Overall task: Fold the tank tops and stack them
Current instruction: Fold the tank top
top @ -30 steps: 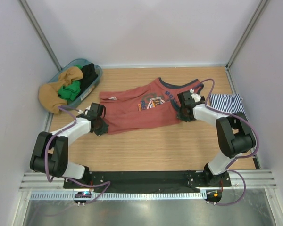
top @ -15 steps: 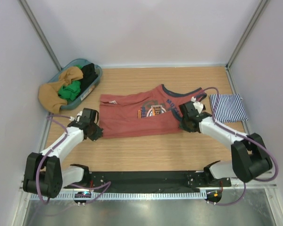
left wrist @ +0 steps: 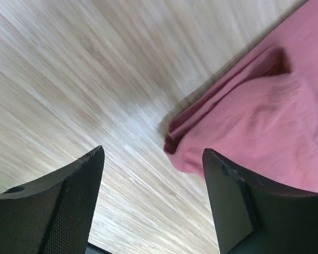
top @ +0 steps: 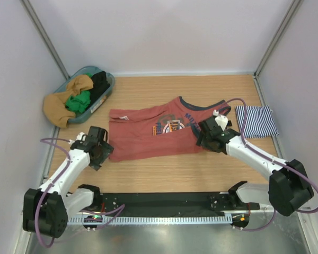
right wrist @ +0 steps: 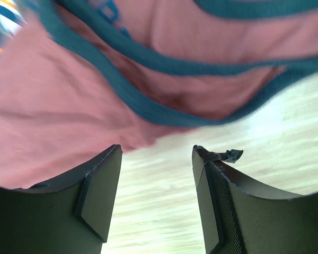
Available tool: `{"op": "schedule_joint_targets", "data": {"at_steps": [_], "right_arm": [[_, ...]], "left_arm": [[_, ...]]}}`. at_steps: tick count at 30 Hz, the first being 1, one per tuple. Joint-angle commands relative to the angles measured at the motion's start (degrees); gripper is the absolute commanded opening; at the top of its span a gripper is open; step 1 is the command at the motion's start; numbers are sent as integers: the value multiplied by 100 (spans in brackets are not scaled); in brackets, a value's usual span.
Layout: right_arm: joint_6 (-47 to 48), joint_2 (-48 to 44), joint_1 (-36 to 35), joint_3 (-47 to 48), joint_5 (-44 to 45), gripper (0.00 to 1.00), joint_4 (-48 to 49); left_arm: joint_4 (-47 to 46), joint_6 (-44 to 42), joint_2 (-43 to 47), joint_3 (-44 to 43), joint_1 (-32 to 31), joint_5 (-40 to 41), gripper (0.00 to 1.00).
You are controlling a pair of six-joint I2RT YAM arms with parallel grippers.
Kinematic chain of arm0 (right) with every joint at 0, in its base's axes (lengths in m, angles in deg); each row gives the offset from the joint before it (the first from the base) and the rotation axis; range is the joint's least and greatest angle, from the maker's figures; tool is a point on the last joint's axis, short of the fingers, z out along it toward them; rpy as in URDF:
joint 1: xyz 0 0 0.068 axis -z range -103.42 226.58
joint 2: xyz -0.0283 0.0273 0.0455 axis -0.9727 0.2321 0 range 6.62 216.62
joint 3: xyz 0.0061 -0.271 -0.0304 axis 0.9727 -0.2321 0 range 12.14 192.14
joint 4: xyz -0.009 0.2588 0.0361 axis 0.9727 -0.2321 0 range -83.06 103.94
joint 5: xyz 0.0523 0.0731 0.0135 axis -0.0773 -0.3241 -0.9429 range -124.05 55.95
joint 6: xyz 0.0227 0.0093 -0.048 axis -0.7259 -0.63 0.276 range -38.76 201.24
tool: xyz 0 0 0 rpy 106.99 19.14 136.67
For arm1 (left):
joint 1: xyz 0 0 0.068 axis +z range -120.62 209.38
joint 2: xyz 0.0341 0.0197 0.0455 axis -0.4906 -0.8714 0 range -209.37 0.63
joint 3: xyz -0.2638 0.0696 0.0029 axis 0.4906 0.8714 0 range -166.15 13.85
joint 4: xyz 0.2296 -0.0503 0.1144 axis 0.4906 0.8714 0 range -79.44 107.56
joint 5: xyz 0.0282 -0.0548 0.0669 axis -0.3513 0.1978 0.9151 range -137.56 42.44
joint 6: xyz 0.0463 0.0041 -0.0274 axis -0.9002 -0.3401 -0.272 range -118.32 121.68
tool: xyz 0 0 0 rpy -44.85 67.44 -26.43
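Both stretch low; left end effector (left wrist: pixel 152 154), right end effector (right wrist: pixel 156 151) stand agape.

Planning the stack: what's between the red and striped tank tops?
Top view: a bare table strip, overhung by the right arm and its purple cable.

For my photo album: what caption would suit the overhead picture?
Left hand and right hand open at opposite ends of a rust-red tank top; striped tank top folded nearby.

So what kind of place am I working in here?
Likely a lab robot cell: plain white walls box in a wooden table, a black mounting plate spans the near edge, and a blue bin holds clothes.
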Motion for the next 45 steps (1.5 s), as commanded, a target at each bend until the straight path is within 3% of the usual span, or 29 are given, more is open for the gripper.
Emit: {"op": "schedule_joint_targets", "data": {"at_steps": [1, 5, 12, 23, 31, 36, 38, 39, 42, 45], "right_arm": [[376, 143, -4, 818, 374, 62, 179], [815, 643, 48, 1417, 155, 61, 669], [1378, 2120, 470, 3128, -1021, 61, 1041], [2196, 4677, 989, 5932, -1384, 59, 751], [2310, 6232, 1173, 7314, -1559, 58, 549], [2284, 6691, 1200, 7842, -1883, 59, 583], [2231, 6823, 1191, 8035, -1928, 54, 557], [2214, 6937, 1200, 8088, -1929, 41, 566], [2100, 6982, 1226, 8107, -2104, 17, 679], [2056, 6955, 1288, 8054, -2025, 8, 785]], "left_arm": [[513, -186, -65, -810, 24, 857, 78], [911, -817, -267, -1507, 33, 1596, 92], [-935, -1900, -750, -1902, 77, 798, 93], [-1604, -2683, -3498, -3966, 94, 604, 81], [-1543, -2867, -4890, -4979, 120, 490, 76], [-1543, -2929, -5504, -5322, 138, 393, 66], [-1543, -2964, -5655, -5471, 129, 375, 57], [-1543, -2982, -5699, -5515, 129, 375, 53], [-1534, -3034, -5857, -5665, 138, 445, 39], [-1534, -3105, -5910, -5797, 138, 594, 31]]}}
